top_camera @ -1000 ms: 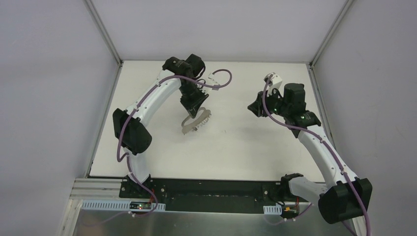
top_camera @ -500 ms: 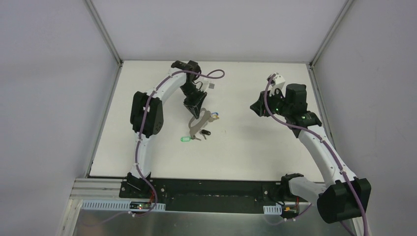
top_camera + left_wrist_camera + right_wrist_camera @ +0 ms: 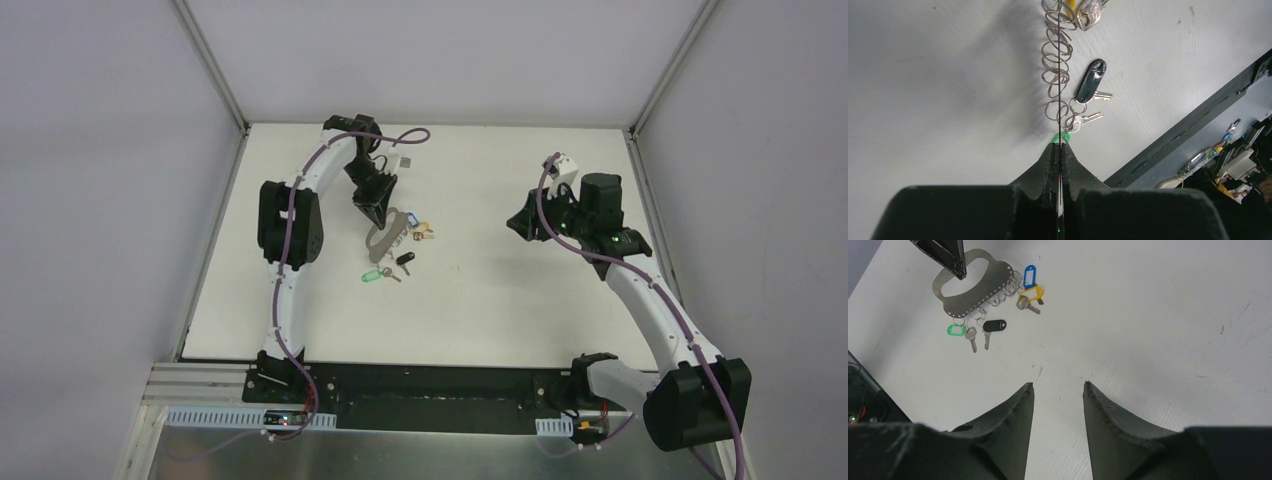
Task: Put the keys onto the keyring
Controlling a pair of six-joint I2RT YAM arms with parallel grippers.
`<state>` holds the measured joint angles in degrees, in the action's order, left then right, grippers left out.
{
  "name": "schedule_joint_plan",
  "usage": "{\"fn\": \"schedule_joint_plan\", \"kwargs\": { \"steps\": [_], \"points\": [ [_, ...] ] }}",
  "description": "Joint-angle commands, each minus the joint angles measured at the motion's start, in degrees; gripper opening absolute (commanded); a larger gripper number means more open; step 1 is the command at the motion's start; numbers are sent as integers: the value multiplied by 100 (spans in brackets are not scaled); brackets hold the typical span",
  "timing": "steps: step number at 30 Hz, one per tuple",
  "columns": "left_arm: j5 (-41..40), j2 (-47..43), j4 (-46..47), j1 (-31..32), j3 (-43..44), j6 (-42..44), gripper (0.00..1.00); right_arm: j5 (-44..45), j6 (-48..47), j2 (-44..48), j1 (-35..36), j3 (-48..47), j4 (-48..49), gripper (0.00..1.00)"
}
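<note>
The keyring (image 3: 383, 243) is a flat pale grey metal loop with an oval opening and wire rings along one edge. It lies low over the white table, left of centre. My left gripper (image 3: 378, 208) is shut on its far rim; in the left wrist view (image 3: 1060, 145) it appears edge-on as a thin line (image 3: 1060, 75). Keys hang from its rings and rest on the table: green (image 3: 956, 330), black (image 3: 994, 325), yellow (image 3: 1032, 292), blue (image 3: 1029, 276). My right gripper (image 3: 1058, 385) is open and empty, well right of the keys (image 3: 520, 222).
The table's dark front rail (image 3: 1198, 125) with cables runs beyond the keys in the left wrist view. Grey walls with metal posts (image 3: 210, 70) close in the table on three sides. A purple cable (image 3: 400, 138) loops above the left wrist.
My left arm has brought the keyring down and a little left toward the back. The keys now lie spread on the table. The right arm has barely moved.
</note>
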<state>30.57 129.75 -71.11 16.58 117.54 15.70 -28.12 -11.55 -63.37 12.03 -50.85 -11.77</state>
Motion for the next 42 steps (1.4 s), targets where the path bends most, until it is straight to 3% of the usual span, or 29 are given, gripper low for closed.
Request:
{"fn": "schedule_joint_plan", "kwargs": {
  "steps": [1, 16, 33, 42],
  "points": [
    [-208, 55, -358, -222, 138, 256, 0, -174, 57, 106, -46, 5, 210, 44],
    [-923, 83, -297, -615, -111, 488, 0, -281, 83, 158, -83, 14, 186, 45],
    [-1712, -98, -230, -717, -144, 597, 31, -378, 81, 279, -130, 48, 134, 46],
    [-2321, -709, 111, -727, -536, 457, 58, -300, 48, 376, -157, 14, 80, 53]
  ]
}}
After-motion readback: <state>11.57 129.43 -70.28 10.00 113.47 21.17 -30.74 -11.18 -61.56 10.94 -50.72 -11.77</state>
